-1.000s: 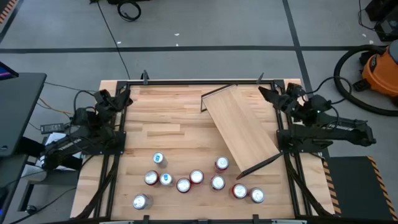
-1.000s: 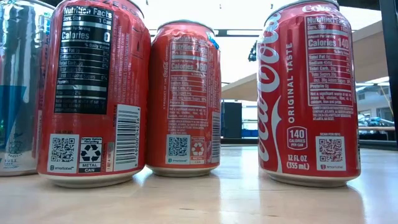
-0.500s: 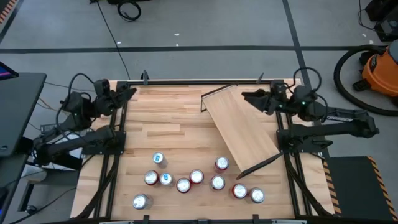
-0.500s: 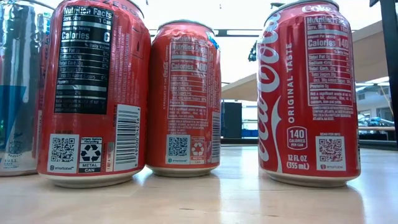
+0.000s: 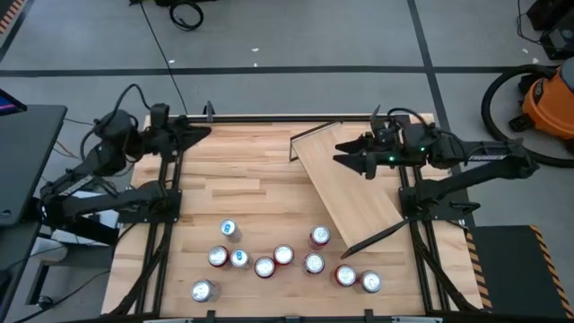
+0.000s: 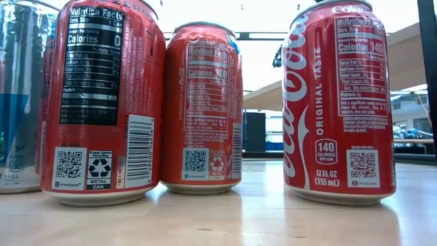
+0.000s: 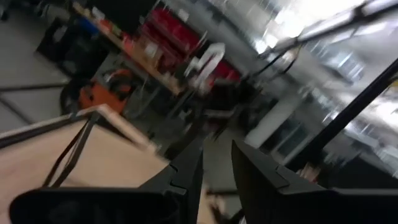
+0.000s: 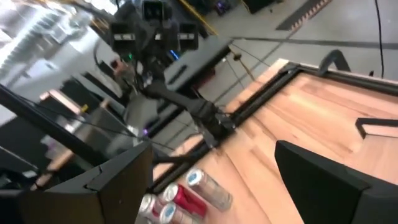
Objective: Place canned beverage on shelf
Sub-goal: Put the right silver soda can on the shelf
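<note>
Several cans stand upright in a loose cluster on the near part of the tabletop. In the low view a red can, a second red can and a Coke can fill the picture. The shelf, a light wood plank with black rails at its ends, lies flat and slantwise on the table's right half. My right gripper hangs open above the shelf's far end, with nothing between its fingers. My left gripper is part open, raised over the table's far left corner, pointing about level toward the right.
The butcher-block table shows bare wood on its far left half, between the cans and the far edge. Black frame bars run along both sides and the far edge. An orange vacuum stands on the floor beyond the right side.
Both grippers have tipped from slanting down to about level. My left gripper went up and toward the right; my right gripper swung toward the left, out over the shelf's far end. Cans and shelf stayed put.
</note>
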